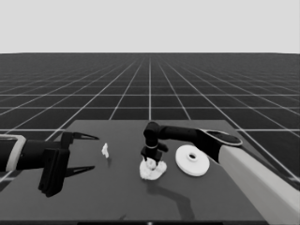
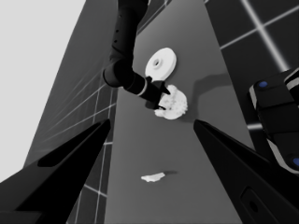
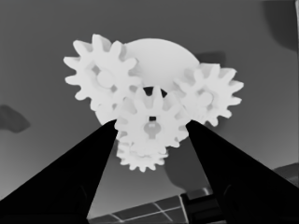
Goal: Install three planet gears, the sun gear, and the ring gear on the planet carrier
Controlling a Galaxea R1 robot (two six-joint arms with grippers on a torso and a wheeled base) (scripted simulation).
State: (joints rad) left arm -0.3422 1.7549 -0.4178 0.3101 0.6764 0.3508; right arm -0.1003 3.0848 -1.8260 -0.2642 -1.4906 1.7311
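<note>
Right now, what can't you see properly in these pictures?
- Smaller white round part: mostly hidden under the small white toothed gears in the right wrist view.
- Lowest gear: partly behind the centre gear.
- Right end effector: head view cannot show whether its fingers touch a gear.

The right gripper (image 1: pixel 151 161) occupies the space above the smaller round part (image 1: pixel 153 170); the larger round part (image 1: pixel 192 160) lies just beside, unobstructed.
</note>
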